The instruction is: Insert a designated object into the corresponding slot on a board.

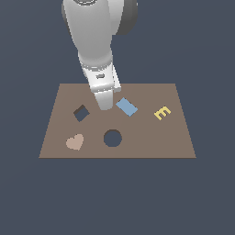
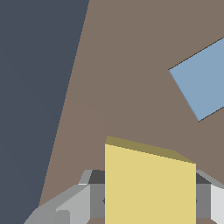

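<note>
The gripper [image 1: 105, 104] is closed on the yellow diamond block [image 2: 149, 186], one finger [image 2: 74, 203] pressed to each side, down at the board [image 1: 151, 137] between the diamond slot [image 1: 81, 113] and the blue rectangle [image 1: 126, 107]. Bare brown surface lies around the block, which is flat-faced and thick-edged. The slot and the round hole [image 1: 112, 138] stand empty; the tan heart [image 1: 75, 142] and yellow E [image 1: 162, 112] lie apart.

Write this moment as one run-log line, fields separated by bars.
gripper: shut on yellow diamond-shaped block | position: over brown rectangular board, beside blue rectangle | dark diamond-shaped slot: empty
</note>
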Action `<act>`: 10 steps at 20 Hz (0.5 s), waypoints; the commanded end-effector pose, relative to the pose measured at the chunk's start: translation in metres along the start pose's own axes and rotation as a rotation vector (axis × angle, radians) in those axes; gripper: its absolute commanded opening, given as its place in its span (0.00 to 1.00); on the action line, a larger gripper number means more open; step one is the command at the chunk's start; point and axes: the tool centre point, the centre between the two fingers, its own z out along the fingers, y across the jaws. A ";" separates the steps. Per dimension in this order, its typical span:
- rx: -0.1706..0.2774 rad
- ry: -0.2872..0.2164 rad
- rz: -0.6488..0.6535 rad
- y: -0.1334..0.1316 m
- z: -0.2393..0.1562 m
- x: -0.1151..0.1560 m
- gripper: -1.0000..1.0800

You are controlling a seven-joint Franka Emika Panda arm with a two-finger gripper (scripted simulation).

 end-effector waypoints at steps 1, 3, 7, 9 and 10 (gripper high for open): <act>-0.001 0.000 -0.076 0.003 0.000 -0.013 0.00; -0.001 0.000 -0.136 0.006 -0.001 -0.024 0.00; -0.001 0.000 -0.251 0.014 -0.001 -0.044 0.00; -0.001 0.000 -0.303 0.018 -0.001 -0.052 0.00; -0.001 0.000 -0.328 0.020 -0.001 -0.056 0.00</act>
